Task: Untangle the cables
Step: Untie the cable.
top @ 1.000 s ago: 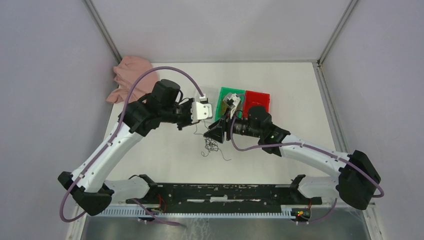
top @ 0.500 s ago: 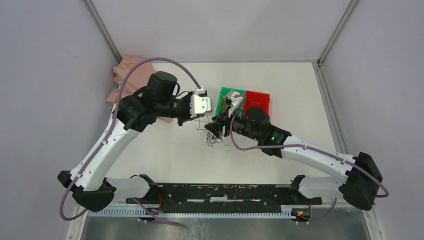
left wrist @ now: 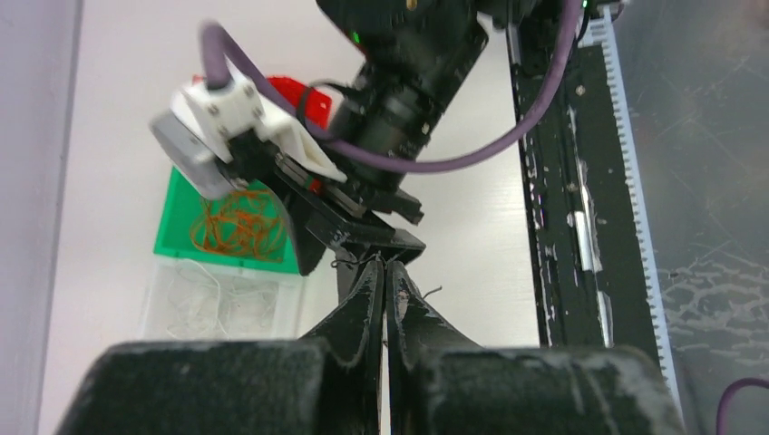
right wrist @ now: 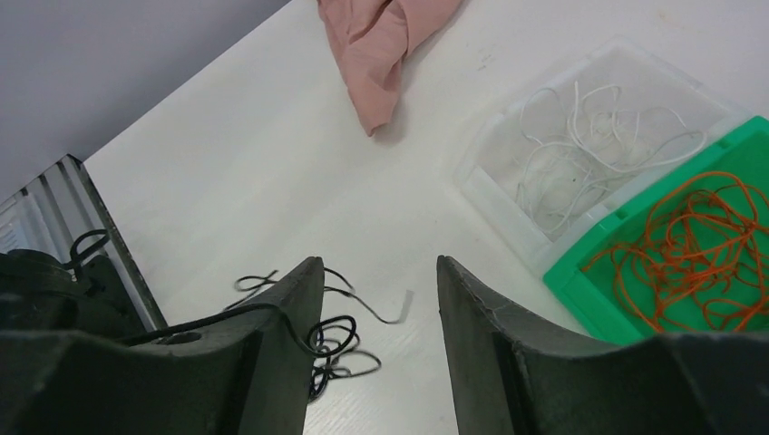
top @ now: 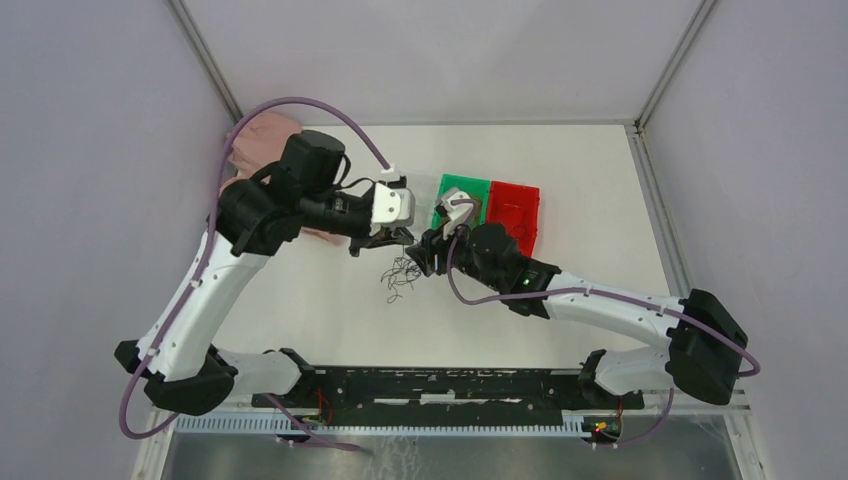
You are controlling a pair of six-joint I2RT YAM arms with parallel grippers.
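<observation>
Grippers near the middle of the counter (top: 560,170); left fingers (left wrist: 367,299) pinch the black cables (top: 398,272), right fingers (right wrist: 290,308) open. I'd catch one loop, pull slowly.

Take the cables (top: 398,272) as the dial's centre, seen from above. The left gripper (top: 394,239) crowds 12 and the right gripper (top: 422,256) crowds 2, almost touching. The green bin (top: 455,190) and red bin (top: 515,205) block 1 to 2. The left arm (top: 215,290) fences 8 to 10 and the right arm (top: 600,300) fences 3 to 4. The cloth (top: 262,130) lies between 10 and 11. Bare table (top: 340,330) opens from 5 to 7, as far as the rail (top: 450,385).
</observation>
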